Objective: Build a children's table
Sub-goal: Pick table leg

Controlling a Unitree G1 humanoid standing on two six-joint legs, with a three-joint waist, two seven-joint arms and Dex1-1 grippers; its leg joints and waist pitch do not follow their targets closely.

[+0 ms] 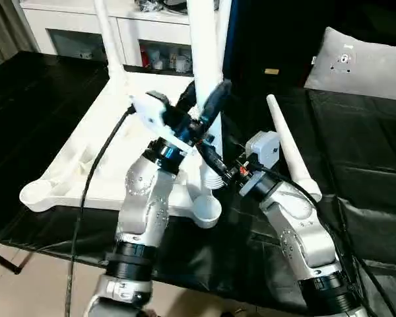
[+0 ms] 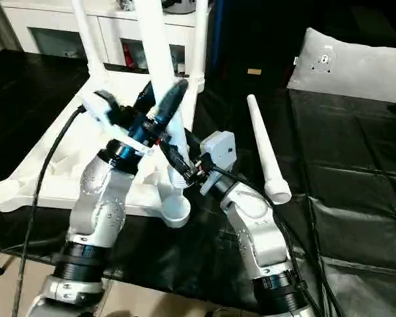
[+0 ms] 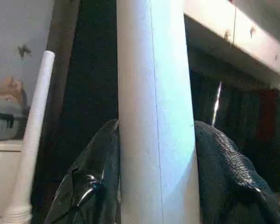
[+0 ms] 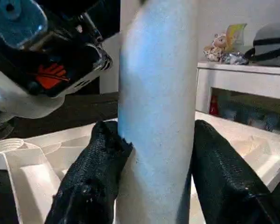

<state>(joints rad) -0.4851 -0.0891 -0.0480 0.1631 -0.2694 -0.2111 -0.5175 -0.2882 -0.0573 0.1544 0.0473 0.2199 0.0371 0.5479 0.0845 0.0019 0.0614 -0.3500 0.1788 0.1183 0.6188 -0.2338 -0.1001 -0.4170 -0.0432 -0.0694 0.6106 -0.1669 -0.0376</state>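
Gripping one white leg (image 1: 208, 59) from both sides, the right gripper (image 4: 154, 163) low and the left gripper (image 1: 208, 99) higher steady it upright at frame centre over the upturned tabletop (image 1: 99, 158), presumably for seating; a spare leg (image 1: 290, 148) lies right.

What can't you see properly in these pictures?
- Top of the held leg: cut off by the upper edge in the eye views.
- Its foot and socket: partly hidden behind the right claw.
- Tabletop ribs: partly covered by the left forearm.
- Shelf items behind: too small.
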